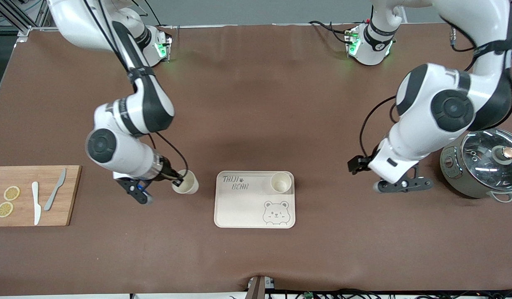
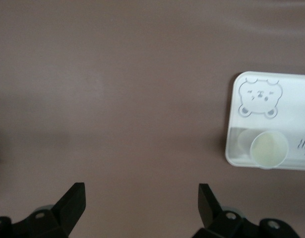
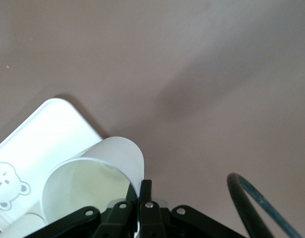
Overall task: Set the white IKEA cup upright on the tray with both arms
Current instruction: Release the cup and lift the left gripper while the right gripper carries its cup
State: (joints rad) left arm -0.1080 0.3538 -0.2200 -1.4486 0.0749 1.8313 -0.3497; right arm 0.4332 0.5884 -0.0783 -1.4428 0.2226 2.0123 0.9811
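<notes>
Brown table (image 1: 256, 104): one cup (image 1: 281, 182) upright on tray (image 1: 243, 207) corner, left gripper (image 1: 399, 185) spread empty beside it; right gripper (image 1: 178, 181) pinches second cup's (image 1: 185, 182) rim, not yet placed.

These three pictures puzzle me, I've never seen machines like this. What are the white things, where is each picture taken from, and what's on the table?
The white things are two robot arms, each ending in a black two-finger gripper. The big picture looks down from a high camera facing them; the other two come from cameras on the arms' wrists.

The right gripper is shut on the rim of a white cup, held just beside the cream tray with a bear drawing. A second cup already stands upright on that tray. The left gripper is open and empty, over bare table between the tray and a lidded pot.

At the right arm's end lies a wooden cutting board with two lemon slices and two knives.

The left wrist view shows its open fingers; the right wrist view looks into the held cup.
</notes>
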